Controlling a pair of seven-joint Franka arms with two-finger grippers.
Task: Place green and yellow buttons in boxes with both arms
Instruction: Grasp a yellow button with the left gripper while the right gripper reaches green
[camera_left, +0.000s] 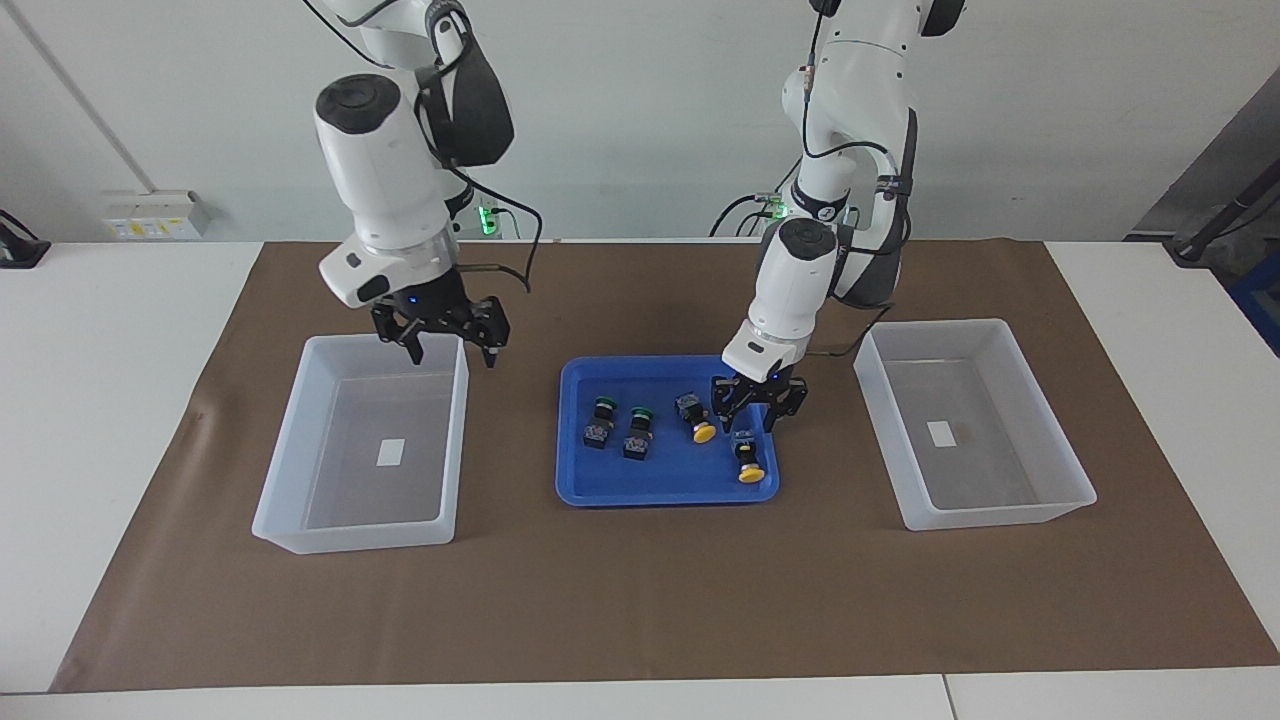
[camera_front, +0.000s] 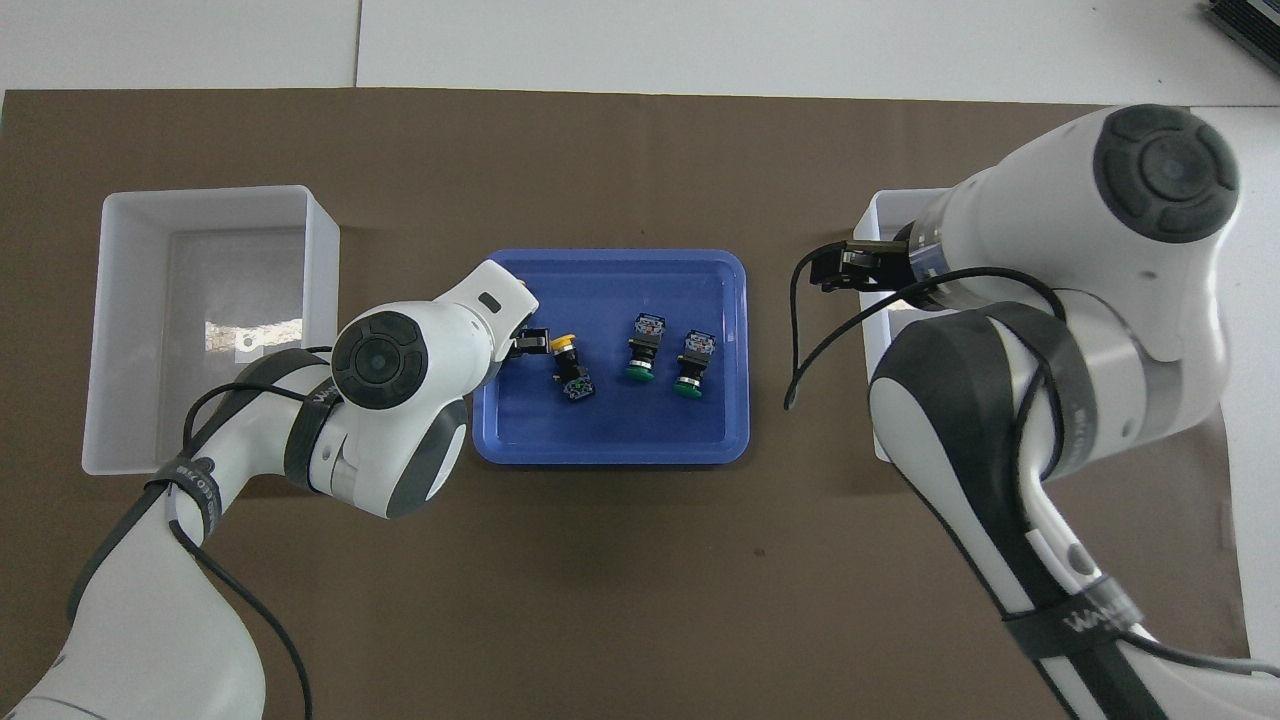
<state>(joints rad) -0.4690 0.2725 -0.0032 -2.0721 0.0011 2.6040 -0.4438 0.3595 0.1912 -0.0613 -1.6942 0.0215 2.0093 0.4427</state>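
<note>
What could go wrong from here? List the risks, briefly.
1. The left tool, open over the blue tray, hangs above the corner yellow button, which lies close to the tray's wall and to the second yellow button. A finger may hit either on the way down.
2. The right tool, open, hangs over a box near its wall. Coming straight down, it could strike the rim.

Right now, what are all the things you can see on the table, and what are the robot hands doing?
Green buttons: two, in the blue tray, toward the right arm's end.
Yellow buttons: two, in the tray, toward the left arm's end.
Blue tray: one, mid-table.
Boxes: two, translucent white, empty but for a label; one at the right arm's end, one at the left arm's end.
Brown mat: one, under everything.
Left hand: open, low over the tray above the yellow buttons.
Right hand: open, over its box's edge.
</note>
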